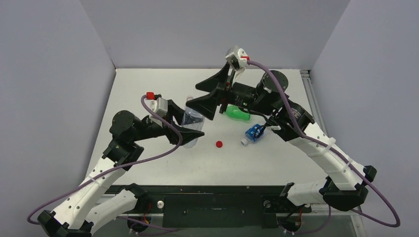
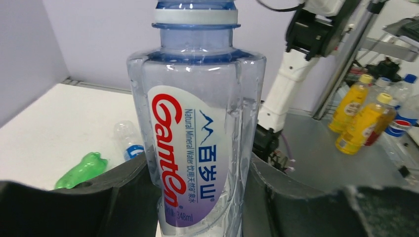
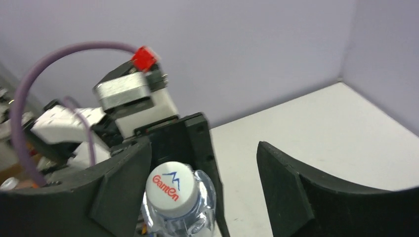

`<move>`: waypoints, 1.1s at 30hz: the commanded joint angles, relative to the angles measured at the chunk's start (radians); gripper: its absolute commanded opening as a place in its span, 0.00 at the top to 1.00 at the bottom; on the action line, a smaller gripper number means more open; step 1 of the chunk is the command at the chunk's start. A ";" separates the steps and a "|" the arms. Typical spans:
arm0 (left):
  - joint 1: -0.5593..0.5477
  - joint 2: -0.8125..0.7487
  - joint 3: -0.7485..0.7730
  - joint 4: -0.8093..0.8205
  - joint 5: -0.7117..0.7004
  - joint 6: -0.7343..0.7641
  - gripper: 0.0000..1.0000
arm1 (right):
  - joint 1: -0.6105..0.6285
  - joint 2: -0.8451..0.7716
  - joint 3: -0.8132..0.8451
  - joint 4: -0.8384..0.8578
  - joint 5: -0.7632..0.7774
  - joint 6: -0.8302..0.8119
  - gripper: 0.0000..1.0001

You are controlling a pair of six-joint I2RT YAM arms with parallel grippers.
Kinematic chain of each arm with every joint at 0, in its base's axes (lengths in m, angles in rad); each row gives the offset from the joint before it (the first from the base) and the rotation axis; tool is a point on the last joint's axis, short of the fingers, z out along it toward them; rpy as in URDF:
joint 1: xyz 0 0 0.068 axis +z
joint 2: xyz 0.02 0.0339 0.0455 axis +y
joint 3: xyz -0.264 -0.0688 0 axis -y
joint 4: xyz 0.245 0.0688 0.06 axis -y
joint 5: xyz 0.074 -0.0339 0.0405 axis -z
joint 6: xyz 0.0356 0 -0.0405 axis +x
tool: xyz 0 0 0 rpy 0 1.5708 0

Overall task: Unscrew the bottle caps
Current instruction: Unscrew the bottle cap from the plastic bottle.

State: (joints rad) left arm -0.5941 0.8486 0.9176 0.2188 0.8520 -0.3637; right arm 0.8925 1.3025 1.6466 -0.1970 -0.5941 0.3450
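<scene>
A white cap (image 3: 170,190) with red lettering sits on a clear bottle (image 2: 197,148) bearing a red-and-white label, left of centre over the bench (image 1: 143,89). The left tool (image 1: 190,129) is clamped on the bottle's body. The right tool (image 3: 197,158) stands apart around the cap, not gripping it. A red cap (image 1: 219,144) lies loose nearby. A green bottle (image 1: 237,114) and a blue-label bottle (image 1: 254,133) lie to the right.
</scene>
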 commanded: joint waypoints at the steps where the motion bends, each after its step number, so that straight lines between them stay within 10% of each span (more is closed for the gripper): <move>1: -0.001 -0.001 0.012 -0.030 -0.202 0.144 0.95 | 0.026 -0.028 0.113 -0.107 0.431 -0.042 0.24; 10: -0.002 0.002 -0.008 -0.052 -0.439 0.279 0.93 | 0.219 0.167 0.406 -0.431 0.917 -0.116 0.24; 24: -0.003 -0.003 -0.014 -0.054 -0.452 0.290 0.93 | 0.226 0.239 0.444 -0.398 0.813 -0.060 0.53; 33: -0.003 -0.008 -0.020 -0.052 -0.425 0.282 0.93 | 0.217 0.221 0.412 -0.366 0.743 -0.074 0.98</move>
State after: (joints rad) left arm -0.5941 0.8516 0.8963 0.1429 0.4171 -0.0841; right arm 1.1126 1.5490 2.0457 -0.6144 0.1967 0.2813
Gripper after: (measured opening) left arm 0.463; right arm 0.308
